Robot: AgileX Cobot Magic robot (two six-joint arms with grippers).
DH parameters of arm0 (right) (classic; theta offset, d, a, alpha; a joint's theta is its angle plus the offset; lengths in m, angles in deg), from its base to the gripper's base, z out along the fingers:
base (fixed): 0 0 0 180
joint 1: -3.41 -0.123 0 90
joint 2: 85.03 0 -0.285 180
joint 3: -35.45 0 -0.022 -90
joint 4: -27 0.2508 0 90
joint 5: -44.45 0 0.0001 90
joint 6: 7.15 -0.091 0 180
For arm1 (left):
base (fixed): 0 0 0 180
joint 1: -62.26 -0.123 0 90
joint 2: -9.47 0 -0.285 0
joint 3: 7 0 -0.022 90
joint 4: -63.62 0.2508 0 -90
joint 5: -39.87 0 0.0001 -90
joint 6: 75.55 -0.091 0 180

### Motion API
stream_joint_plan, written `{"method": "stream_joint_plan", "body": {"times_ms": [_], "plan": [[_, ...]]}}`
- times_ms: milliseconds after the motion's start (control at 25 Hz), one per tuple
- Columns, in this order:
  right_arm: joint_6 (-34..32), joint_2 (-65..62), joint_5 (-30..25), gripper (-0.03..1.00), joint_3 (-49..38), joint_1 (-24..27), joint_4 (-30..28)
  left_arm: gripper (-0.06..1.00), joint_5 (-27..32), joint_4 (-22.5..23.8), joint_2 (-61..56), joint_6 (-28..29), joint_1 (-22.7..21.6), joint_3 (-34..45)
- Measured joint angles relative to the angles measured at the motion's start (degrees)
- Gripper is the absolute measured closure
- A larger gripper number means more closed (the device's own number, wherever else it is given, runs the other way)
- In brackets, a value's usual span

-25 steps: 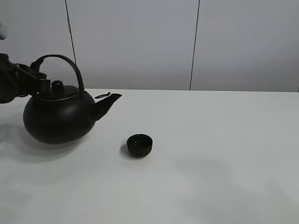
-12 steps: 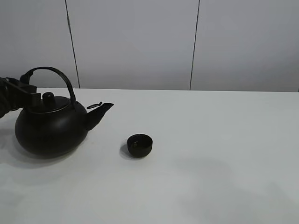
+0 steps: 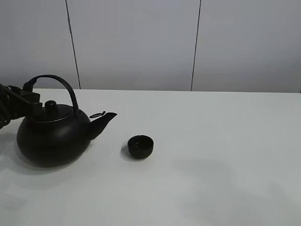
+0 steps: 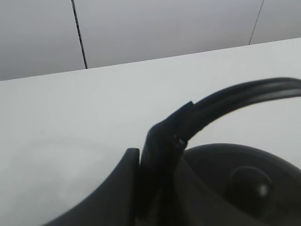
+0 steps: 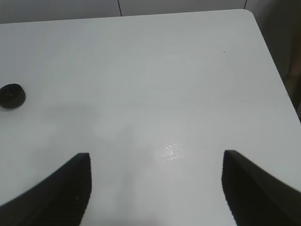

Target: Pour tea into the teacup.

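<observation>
The big round black kettle (image 3: 53, 139) stands upright at the left of the white table (image 3: 211, 141), its spout (image 3: 104, 119) pointing right toward the teacup. My left gripper (image 3: 29, 96) is shut on the kettle's arched handle (image 3: 60, 83) at its left end. The left wrist view shows the grip (image 4: 160, 141) on the handle (image 4: 240, 95), with the lid knob (image 4: 248, 182) below. The small black teacup (image 3: 140, 146) sits to the right of the spout, apart from it, and also shows in the right wrist view (image 5: 11, 95). No tea stream is visible. My right gripper (image 5: 155, 155) is open and empty over bare table.
A grey panelled wall (image 3: 141, 42) runs behind the table. The table's right edge and far corner (image 5: 251, 19) show in the right wrist view. A faint glossy spot (image 5: 170, 149) lies on the table under the right gripper.
The kettle has moved left and down. Its spout is now nearer to the teacup. The teacup has not moved.
</observation>
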Motion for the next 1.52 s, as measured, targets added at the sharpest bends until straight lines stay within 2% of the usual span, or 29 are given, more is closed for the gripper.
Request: {"method": "stream_joint_plan", "body": {"times_ms": [160, 320, 440, 680, 800, 920, 1080, 1280, 1520], "plan": [[0.00, 0.00, 0.00, 0.44, 0.00, 0.00, 0.00, 0.79, -1.15, 0.30, 0.00, 0.13, 0.00, 0.63], [0.00, 0.00, 0.00, 0.44, 0.00, 0.00, 0.00, 0.62, -5.63, -0.35, -0.43, 0.87, 0.00, 1.41], [0.00, 0.00, 0.00, 0.44, 0.00, 0.00, 0.00, 0.55, -7.23, -0.41, -0.64, 1.01, 0.00, 2.44], [0.00, 0.00, 0.00, 0.44, 0.00, 0.00, 0.00, 0.48, -7.23, 1.45, -3.59, 1.55, 0.00, 5.35], [0.00, 0.00, 0.00, 0.44, 0.00, 0.00, 0.00, 0.43, -3.51, 2.03, -7.60, 1.55, 0.00, 5.91], [0.00, 0.00, 0.00, 0.44, 0.00, 0.00, 0.00, 0.41, 3.03, 2.03, -12.61, 1.59, 0.00, 5.91], [0.00, 0.00, 0.00, 0.44, 0.00, 0.00, 0.00, 0.41, 15.55, 2.09, -22.58, 2.12, 0.00, 5.99], [0.00, 0.00, 0.00, 0.44, 0.00, 0.00, 0.00, 0.41, 41.49, 2.22, -41.13, 6.42, 0.00, 2.95], [0.00, 0.00, 0.00, 0.44, 0.00, 0.00, 0.00, 0.41, 74.59, 0.55, -64.65, 6.24, 0.00, -2.62]]}}
